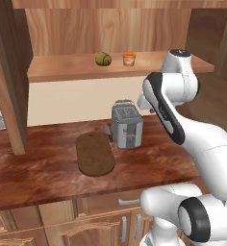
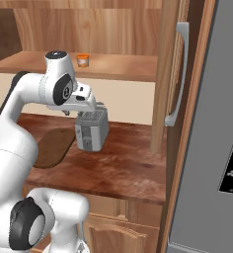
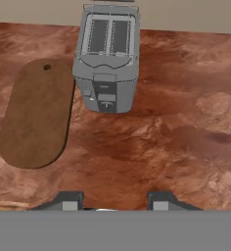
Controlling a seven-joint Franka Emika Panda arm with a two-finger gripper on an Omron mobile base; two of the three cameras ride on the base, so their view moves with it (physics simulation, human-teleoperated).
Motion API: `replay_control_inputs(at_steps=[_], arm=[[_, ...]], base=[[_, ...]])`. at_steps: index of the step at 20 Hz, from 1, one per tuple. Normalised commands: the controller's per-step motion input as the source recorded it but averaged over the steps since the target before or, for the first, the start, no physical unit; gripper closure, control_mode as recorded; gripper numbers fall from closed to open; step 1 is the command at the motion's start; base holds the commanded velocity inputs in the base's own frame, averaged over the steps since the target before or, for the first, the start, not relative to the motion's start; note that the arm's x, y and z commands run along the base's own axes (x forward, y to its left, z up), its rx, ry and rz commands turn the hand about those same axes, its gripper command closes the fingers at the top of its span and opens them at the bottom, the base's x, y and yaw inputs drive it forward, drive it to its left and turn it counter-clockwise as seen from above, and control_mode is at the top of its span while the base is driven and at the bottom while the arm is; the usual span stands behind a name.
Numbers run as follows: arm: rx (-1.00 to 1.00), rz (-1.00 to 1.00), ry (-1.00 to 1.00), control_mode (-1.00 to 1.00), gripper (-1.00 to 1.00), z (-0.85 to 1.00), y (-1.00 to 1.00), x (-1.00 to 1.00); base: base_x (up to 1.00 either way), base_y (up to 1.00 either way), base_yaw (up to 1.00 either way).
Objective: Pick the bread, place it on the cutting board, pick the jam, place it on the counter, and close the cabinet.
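The bread, an olive-yellow lumpy ball, sits on the open cabinet's shelf beside the orange jam jar. The jam also appears on the shelf just right of my arm. The dark-brown oval cutting board lies bare on the counter, left of the toaster. My gripper is open and holds nothing. It hovers above the counter in front of the toaster and points down, well below the shelf. Both cabinet doors stand open, the right door with its long grey handle.
A grey two-slot toaster stands on the counter right of the board, with a small dark utensil beside it. A tall grey fridge bounds the right side. Lower drawers and doors run under the counter.
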Motion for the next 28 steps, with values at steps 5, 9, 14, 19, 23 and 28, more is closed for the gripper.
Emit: replay_control_inputs(at_steps=[5, 9, 14, 19, 23, 28], arm=[[0.0, 0.0, -0.09, -1.0, -1.0, 0.04, 0.0, -0.08], [0.0, 0.0, -0.25, -1.0, -1.0, 0.17, 0.0, -0.22], [0.0, 0.0, -0.29, -1.0, -1.0, 0.28, 0.0, -0.14], [0.0, 0.0, -0.29, -1.0, -1.0, 0.32, 0.0, -0.04], [0.0, 0.0, -0.2, -1.0, -1.0, 0.24, 0.03, -0.01], [0.0, 0.0, -0.09, -1.0, -1.0, 0.26, 0.03, 0.0]], base=[[0.0, 0.0, 0.0], [0.0, 0.0, 0.0], [0.0, 0.0, 0.0], [0.0, 0.0, 0.0], [0.0, 0.0, 0.0], [0.0, 0.0, 0.0]])
